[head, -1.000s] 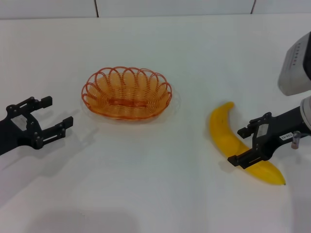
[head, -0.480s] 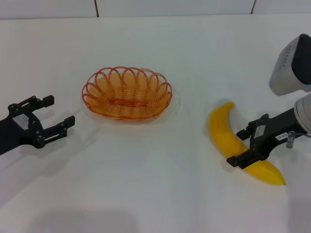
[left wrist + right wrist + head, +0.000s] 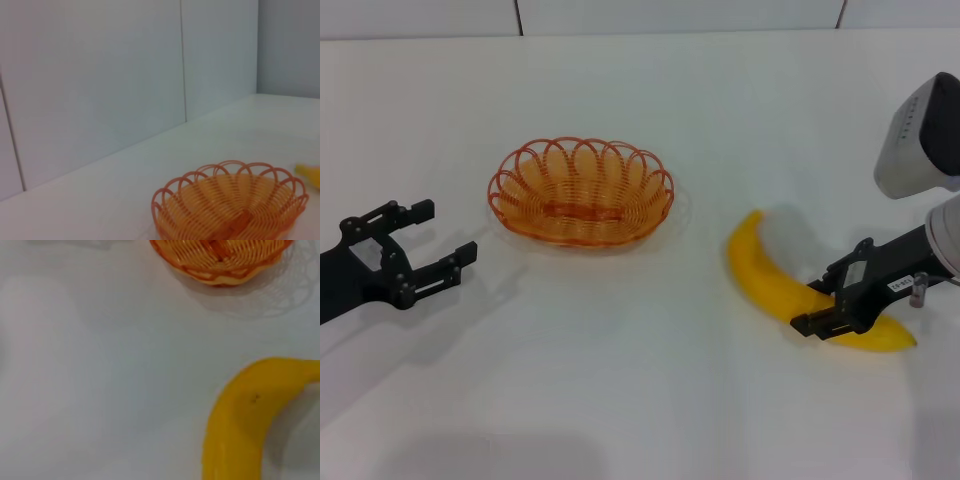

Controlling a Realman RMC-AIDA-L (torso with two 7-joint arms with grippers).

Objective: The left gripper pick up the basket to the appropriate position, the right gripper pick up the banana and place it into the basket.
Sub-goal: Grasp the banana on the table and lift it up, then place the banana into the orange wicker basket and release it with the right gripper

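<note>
White tabletop [image 3: 640, 400]: orange looped-wire basket [image 3: 581, 192] not yet picked up, left gripper [image 3: 425, 248] spread beside it, smooth yellow curved banana [image 3: 790, 290] pinched by right gripper [image 3: 830, 300], still unplaced.

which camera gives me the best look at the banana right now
The head view: it shows the whole banana on the table with the right gripper across it. The right wrist view shows only its near part, cropped. The left wrist view catches just a yellow tip beside the basket.
</note>
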